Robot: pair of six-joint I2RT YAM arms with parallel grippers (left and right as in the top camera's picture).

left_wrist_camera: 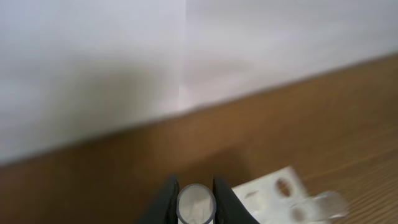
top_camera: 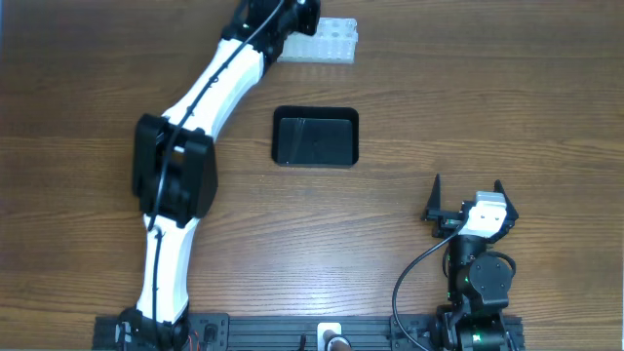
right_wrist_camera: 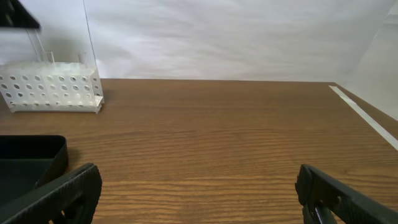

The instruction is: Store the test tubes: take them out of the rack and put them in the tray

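At the table's far edge stands the white test tube rack (top_camera: 330,44), which also shows as a perforated block (right_wrist_camera: 53,92). My left gripper (top_camera: 295,18) hangs over the rack's left end. Its own view looks straight down a clear test tube (left_wrist_camera: 196,204), and the left gripper (left_wrist_camera: 196,190) is shut on that tube just above the rack (left_wrist_camera: 273,193). From the right wrist, the tube (right_wrist_camera: 38,46) hangs tilted under the dark left gripper (right_wrist_camera: 17,15). The black tray (top_camera: 315,136) lies mid-table. Near the front right, my right gripper (top_camera: 468,187) is open with nothing in it.
A white wall runs behind the table's far edge, close behind the rack. Bare wooden tabletop (top_camera: 487,107) stretches between the tray and the right arm. The tray's corner (right_wrist_camera: 31,155) shows beside the right gripper's (right_wrist_camera: 198,180) finger.
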